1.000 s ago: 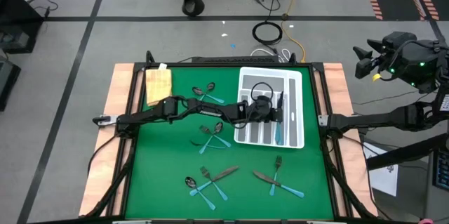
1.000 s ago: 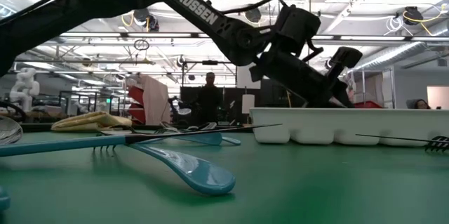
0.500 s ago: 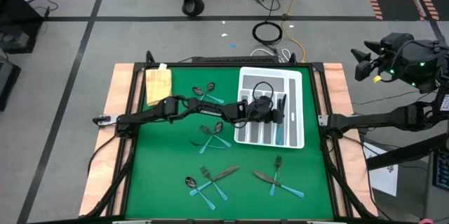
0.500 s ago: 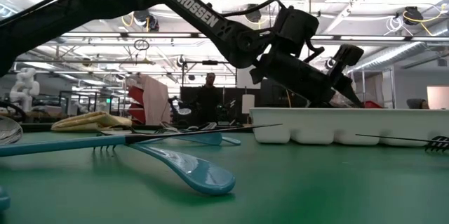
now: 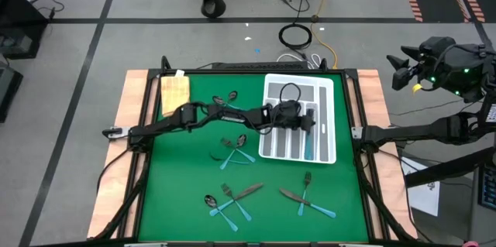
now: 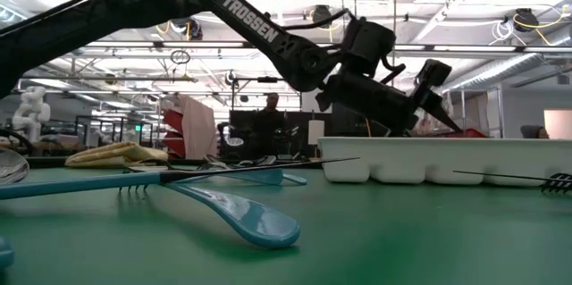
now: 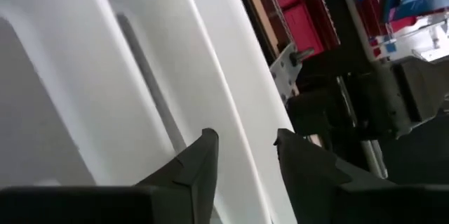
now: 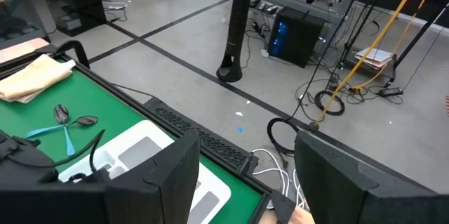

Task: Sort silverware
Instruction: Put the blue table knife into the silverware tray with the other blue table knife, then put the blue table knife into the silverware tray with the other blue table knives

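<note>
– How far along am I?

– Early, I judge. One teal-handled piece (image 5: pixel 307 147) lies in the white organiser tray (image 5: pixel 326 86); most of the silverware (image 5: pixel 232 197) lies scattered on the green mat (image 5: pixel 178 193).

– And my grippers?

– I have the left gripper (image 7: pixel 244 155) over the tray, fingers a little apart, nothing between them. The right gripper (image 8: pixel 242 175) waits off the table's right edge, fingers wide, empty.

– Anything hidden?

– The arm covers part of the tray's middle slots, so I can't count what's inside.
</note>
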You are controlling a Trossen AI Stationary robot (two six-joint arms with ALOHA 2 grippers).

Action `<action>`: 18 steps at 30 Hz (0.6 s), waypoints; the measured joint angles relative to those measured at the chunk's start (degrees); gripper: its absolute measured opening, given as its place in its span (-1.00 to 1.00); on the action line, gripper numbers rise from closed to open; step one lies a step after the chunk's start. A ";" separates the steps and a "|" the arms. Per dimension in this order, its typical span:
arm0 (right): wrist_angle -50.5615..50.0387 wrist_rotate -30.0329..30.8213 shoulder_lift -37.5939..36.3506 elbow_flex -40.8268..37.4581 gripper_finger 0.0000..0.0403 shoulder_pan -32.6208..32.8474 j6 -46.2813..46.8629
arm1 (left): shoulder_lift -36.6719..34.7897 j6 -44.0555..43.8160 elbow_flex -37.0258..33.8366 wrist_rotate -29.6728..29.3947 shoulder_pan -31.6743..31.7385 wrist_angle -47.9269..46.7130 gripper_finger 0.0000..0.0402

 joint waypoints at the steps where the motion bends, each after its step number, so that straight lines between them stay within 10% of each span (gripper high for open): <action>1: 0.00 0.02 -0.02 0.00 0.07 0.00 -0.01 | -0.27 0.38 0.00 0.37 0.19 -0.60 -0.21; 12: 0.01 0.02 -0.02 0.00 0.07 0.00 -1.90 | -2.12 -5.69 -0.04 16.85 3.39 5.32 -0.17; 18: 0.00 0.04 -0.02 0.00 0.07 0.00 -3.23 | -11.16 8.54 -0.02 27.63 3.39 -1.33 -0.17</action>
